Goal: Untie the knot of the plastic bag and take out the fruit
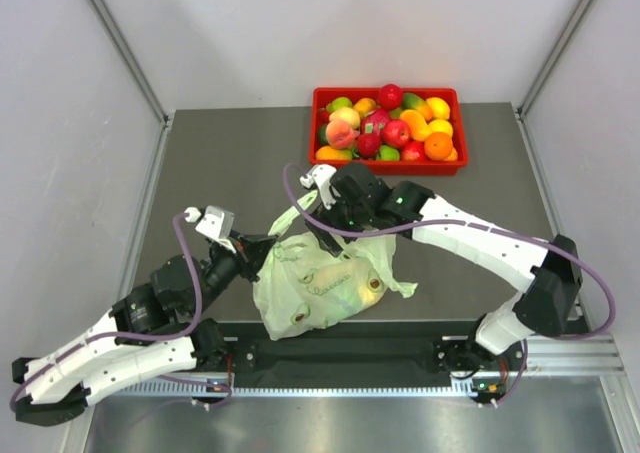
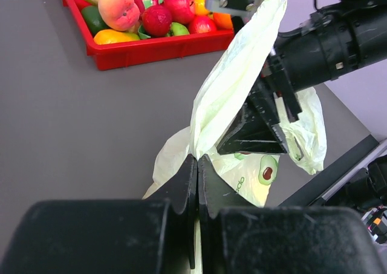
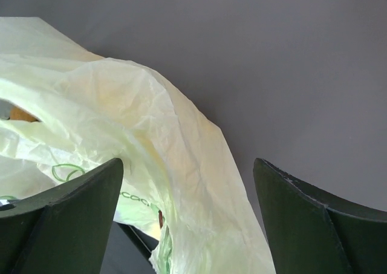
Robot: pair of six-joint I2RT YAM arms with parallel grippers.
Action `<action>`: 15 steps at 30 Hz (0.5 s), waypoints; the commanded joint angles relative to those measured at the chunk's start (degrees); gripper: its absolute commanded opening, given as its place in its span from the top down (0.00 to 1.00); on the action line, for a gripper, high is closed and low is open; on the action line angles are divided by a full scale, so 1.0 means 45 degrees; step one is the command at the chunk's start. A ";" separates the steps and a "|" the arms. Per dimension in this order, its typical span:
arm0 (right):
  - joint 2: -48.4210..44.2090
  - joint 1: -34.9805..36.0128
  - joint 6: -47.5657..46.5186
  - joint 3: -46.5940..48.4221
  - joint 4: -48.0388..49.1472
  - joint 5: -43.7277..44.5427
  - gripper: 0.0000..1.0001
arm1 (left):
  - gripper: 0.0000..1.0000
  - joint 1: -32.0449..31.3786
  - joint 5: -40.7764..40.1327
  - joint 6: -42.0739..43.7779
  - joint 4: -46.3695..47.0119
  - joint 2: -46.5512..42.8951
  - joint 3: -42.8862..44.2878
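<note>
Left gripper [image 2: 197, 186] clamped shut on a fold of the plastic bag [image 1: 315, 291], the film drawn up taut from the pinch. Bag sits on the table [image 1: 220, 163] near the front edge, between the two arms, yellow fruit [image 1: 372, 285] dim through the film. Right gripper [image 3: 187, 162] spread wide over the bag's upper flap, gripping nothing; loaded red tray [image 1: 440, 167] well behind.
</note>
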 commanded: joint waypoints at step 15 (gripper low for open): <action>0.0686 -0.0914 0.1352 0.0141 0.1414 0.1998 0.59 | 1.00 -0.0042 0.0405 -0.0213 0.0878 -0.0388 0.0009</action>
